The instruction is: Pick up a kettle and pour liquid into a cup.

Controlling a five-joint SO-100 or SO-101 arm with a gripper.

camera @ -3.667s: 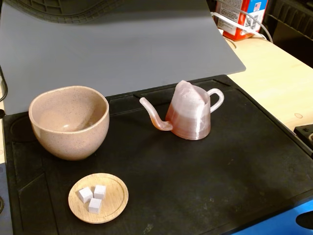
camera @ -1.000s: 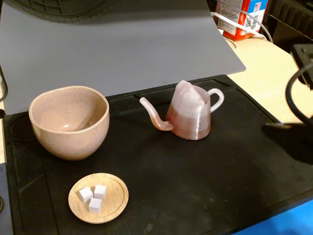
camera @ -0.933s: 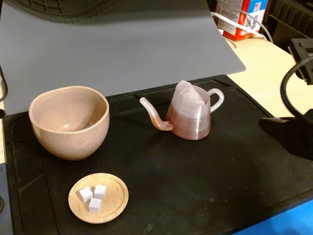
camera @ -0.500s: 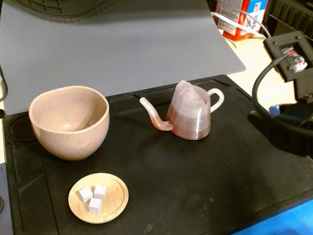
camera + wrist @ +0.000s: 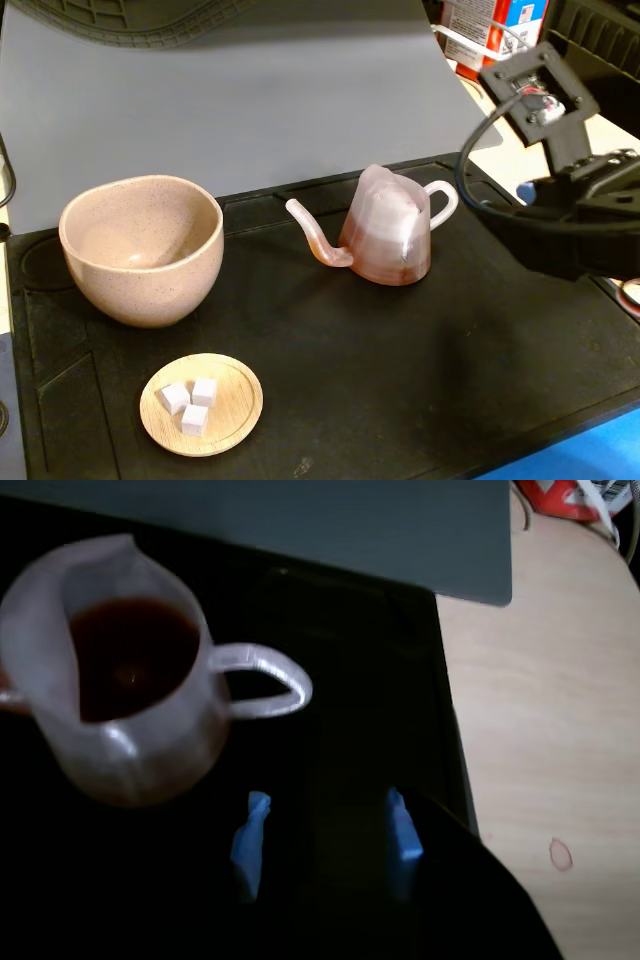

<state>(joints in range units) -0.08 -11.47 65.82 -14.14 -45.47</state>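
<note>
1. Moved in from the right since earlier: gripper (image 5: 325, 825) now near the kettle (image 5: 388, 230) handle (fixed view).
2. Jaws spread, empty.
3. Kettle unmoved on mat (image 5: 400, 380), liquid (image 5: 125, 660) inside; cup (image 5: 140, 248) well left.

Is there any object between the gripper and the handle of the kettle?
No. In the wrist view only bare black mat lies between the open gripper and the kettle handle.
</note>
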